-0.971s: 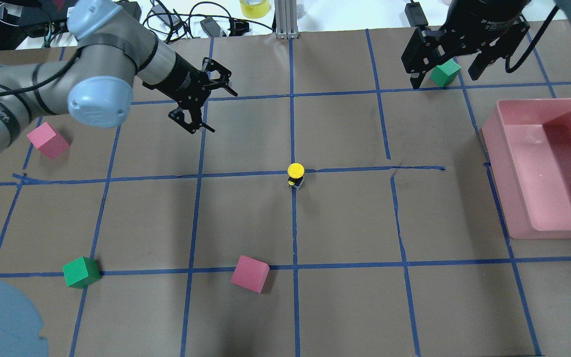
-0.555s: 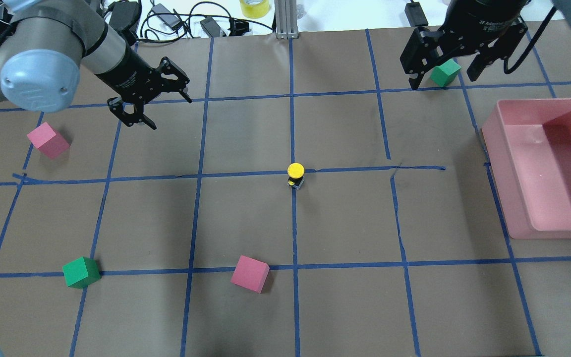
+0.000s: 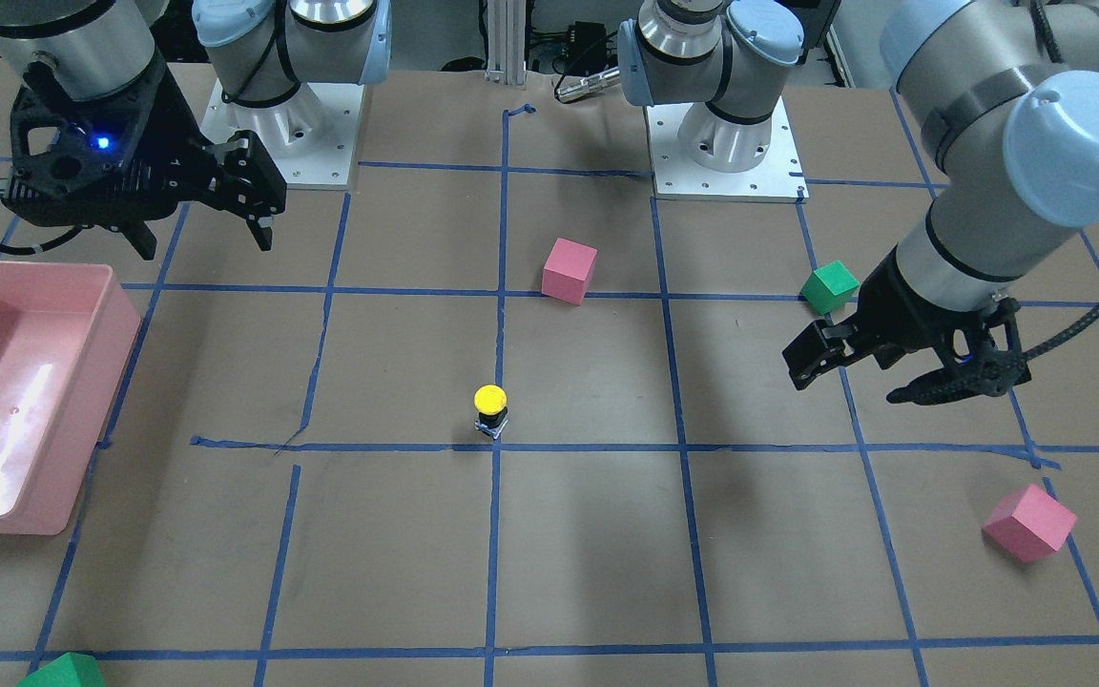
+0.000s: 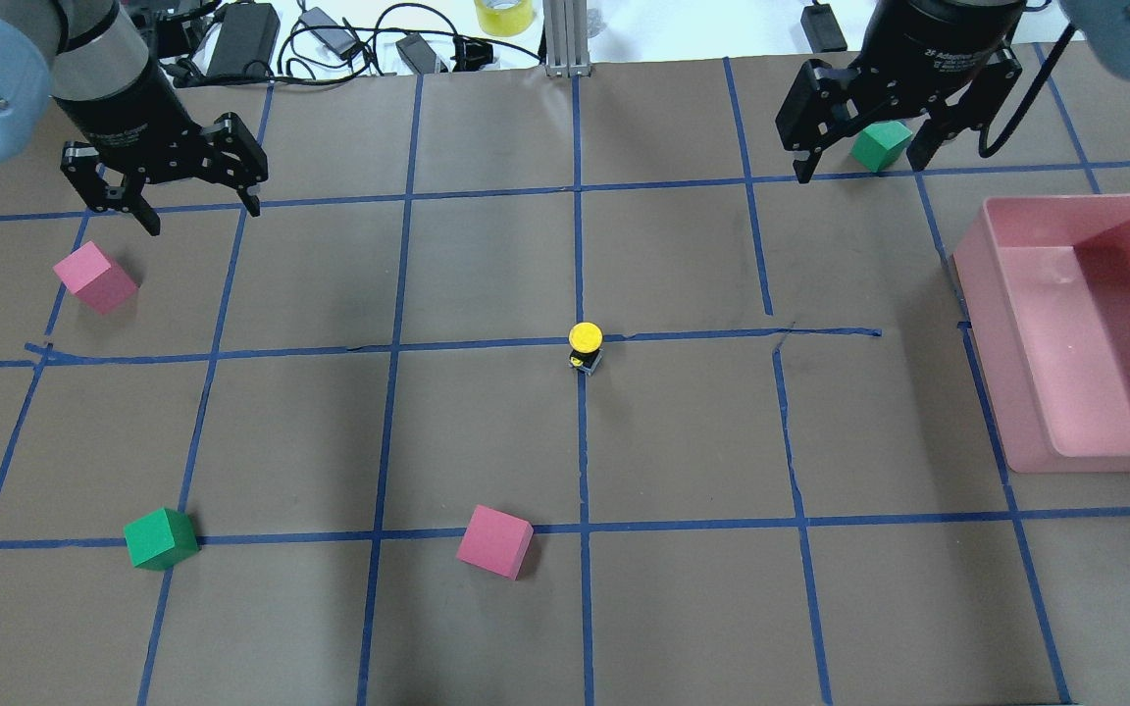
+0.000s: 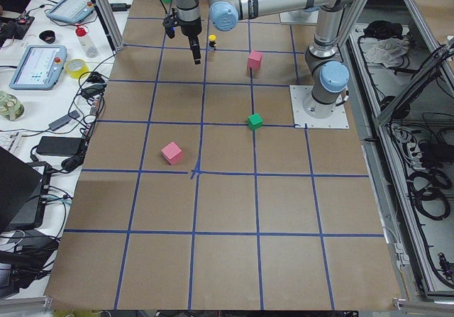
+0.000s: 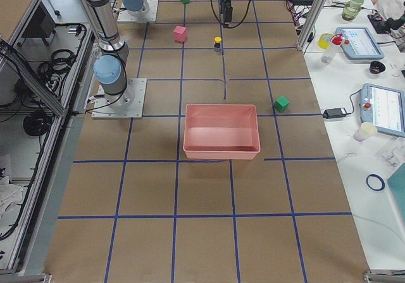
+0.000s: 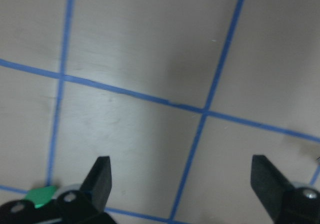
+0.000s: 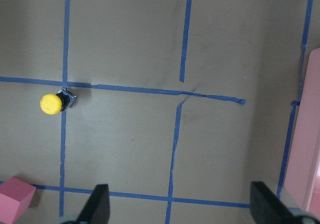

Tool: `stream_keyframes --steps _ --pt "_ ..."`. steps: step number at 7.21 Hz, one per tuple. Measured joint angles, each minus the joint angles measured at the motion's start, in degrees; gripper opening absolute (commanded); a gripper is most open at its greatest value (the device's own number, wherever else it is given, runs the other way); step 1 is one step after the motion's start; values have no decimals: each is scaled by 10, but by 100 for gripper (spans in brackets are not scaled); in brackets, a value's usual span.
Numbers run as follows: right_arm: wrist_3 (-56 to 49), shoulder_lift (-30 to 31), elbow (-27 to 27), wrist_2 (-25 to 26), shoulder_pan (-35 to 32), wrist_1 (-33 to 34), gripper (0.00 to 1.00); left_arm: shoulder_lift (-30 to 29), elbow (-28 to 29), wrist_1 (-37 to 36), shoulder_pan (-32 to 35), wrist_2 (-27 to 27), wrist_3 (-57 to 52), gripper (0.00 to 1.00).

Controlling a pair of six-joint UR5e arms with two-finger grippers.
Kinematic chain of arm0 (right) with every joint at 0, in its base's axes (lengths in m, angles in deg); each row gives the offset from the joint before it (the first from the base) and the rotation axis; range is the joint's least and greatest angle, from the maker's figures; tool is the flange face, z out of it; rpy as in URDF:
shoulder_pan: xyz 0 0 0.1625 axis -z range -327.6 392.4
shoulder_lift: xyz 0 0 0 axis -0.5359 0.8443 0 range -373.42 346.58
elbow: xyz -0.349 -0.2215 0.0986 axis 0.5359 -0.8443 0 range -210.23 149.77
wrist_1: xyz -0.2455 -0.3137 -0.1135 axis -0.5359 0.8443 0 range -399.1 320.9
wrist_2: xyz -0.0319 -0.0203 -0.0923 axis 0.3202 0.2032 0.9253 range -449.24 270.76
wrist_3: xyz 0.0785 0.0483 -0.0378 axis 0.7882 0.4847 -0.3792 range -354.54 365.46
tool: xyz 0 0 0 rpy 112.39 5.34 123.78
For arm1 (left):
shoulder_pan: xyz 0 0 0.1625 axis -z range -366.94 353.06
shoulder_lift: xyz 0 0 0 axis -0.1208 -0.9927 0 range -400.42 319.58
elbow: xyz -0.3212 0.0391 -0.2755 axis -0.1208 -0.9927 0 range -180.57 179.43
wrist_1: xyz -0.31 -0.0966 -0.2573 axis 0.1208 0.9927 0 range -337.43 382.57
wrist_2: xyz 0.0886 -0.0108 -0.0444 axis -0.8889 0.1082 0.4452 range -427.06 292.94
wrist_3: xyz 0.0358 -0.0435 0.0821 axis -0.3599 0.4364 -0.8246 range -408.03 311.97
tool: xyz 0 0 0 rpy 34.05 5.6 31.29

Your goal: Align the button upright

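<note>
The button (image 4: 585, 344) stands at the table's centre on a blue tape crossing, with its yellow cap on top and its black body below. It also shows in the front view (image 3: 490, 408) and at the left of the right wrist view (image 8: 53, 103). My left gripper (image 4: 200, 210) is open and empty, raised at the far left, well away from the button. Its fingers (image 7: 100, 183) frame only bare paper. My right gripper (image 4: 857, 173) is open and empty, high at the far right. It holds nothing in the front view (image 3: 204, 244).
A pink bin (image 4: 987, 324) sits at the right edge. Pink cubes lie at the left (image 4: 94, 277) and near centre front (image 4: 494, 541). Green cubes lie at front left (image 4: 161, 537) and far right (image 4: 879, 145). Cables lie beyond the far edge.
My left arm has swung left and back, away from the centre, and its gripper now points down. My right gripper has shifted slightly left. The button has not moved.
</note>
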State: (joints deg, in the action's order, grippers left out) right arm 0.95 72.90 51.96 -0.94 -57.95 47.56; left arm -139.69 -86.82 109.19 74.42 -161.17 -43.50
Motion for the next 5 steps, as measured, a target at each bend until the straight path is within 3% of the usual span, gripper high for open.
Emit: stream_keyframes --steps 3,5 --pt "92 -17 2 6 -45 15 100 26 4 15 3 2 -3 100" --pt "193 -48 15 7 -92 65 100 44 3 23 10 44 -1 100"
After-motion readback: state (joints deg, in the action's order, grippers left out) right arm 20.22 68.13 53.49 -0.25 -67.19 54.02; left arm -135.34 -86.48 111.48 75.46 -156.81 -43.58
